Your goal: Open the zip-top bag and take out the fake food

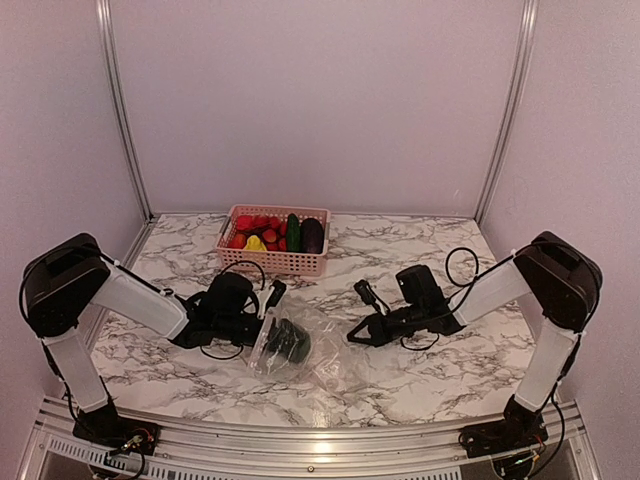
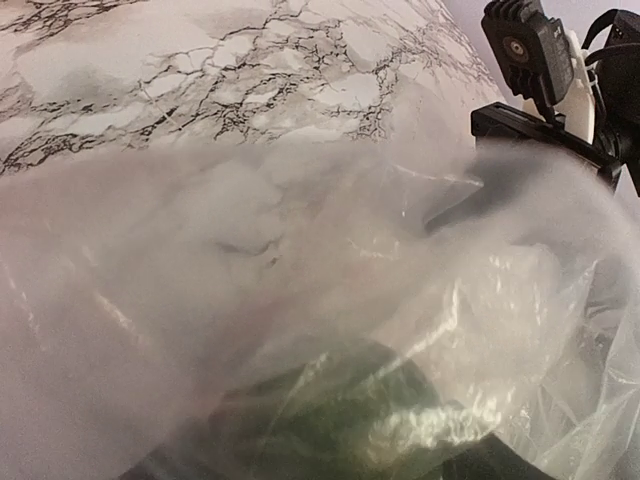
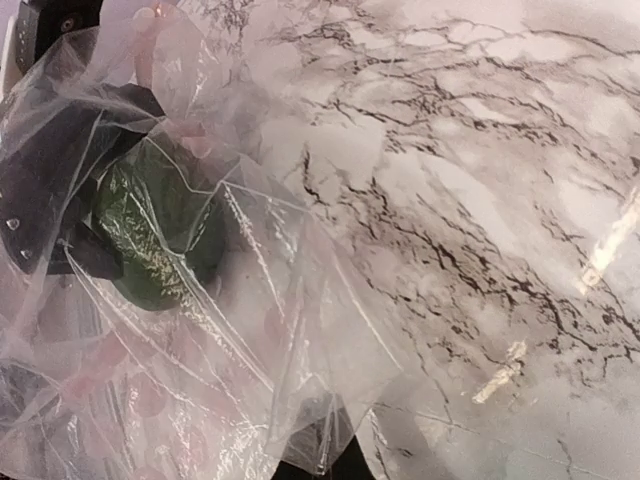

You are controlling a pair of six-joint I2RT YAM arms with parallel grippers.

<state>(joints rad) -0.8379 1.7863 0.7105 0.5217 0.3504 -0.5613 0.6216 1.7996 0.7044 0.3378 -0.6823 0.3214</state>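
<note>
The clear zip-top bag (image 1: 325,360) lies crumpled on the marble between both arms. One dark green piece of fake food (image 1: 292,340) sits inside it; the right wrist view shows this green piece (image 3: 150,230) through the film. My left gripper (image 1: 272,335) reaches into the bag mouth, its jaws spread wide on either side of the green piece (image 2: 370,400), and bag film (image 2: 250,250) covers its camera. My right gripper (image 1: 355,335) is shut on a corner of the bag (image 3: 250,300), the film pinched between its black tips (image 3: 345,460).
A pink slotted basket (image 1: 275,265) stands behind the bag at the back of the table. It holds red pieces (image 1: 255,222), a green cucumber (image 1: 293,232), a purple eggplant (image 1: 313,235) and a yellow piece (image 1: 255,243). Walls enclose the back and sides.
</note>
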